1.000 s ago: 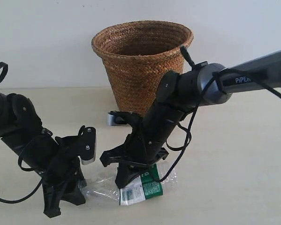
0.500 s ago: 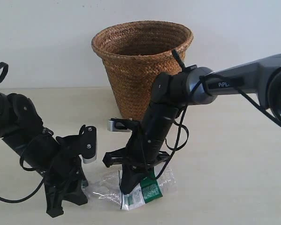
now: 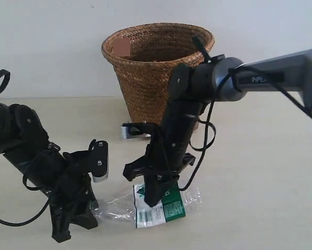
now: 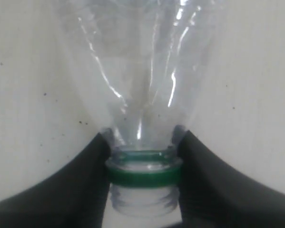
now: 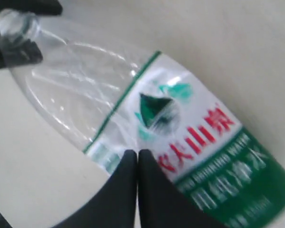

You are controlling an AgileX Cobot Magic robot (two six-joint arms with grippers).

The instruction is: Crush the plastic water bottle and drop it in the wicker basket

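The plastic water bottle [image 3: 158,207] lies flattened on its side on the table, green-and-white label toward the right. My left gripper [image 3: 89,214] is shut on its neck. In the left wrist view the green ring and bare threads [image 4: 143,175] sit between the black fingers [image 4: 92,161] of that gripper [image 4: 143,142]. My right gripper [image 3: 152,199] is shut with nothing between its jaws, and its tips [image 5: 137,156] stand at the label's edge [image 5: 190,137], over the bottle's [image 5: 85,90] middle. The wicker basket [image 3: 158,73] stands upright behind both arms.
The right arm [image 3: 260,78] reaches in from the right, passing in front of the basket's right side. The left arm [image 3: 20,140] rests low at the left. A white wall runs behind the basket. The tan tabletop [image 3: 260,198] stretches to the right of the bottle.
The right arm has swung a little to the right and risen, its shut tips still over the label. The bottle has shifted slightly right. The left arm has barely moved.
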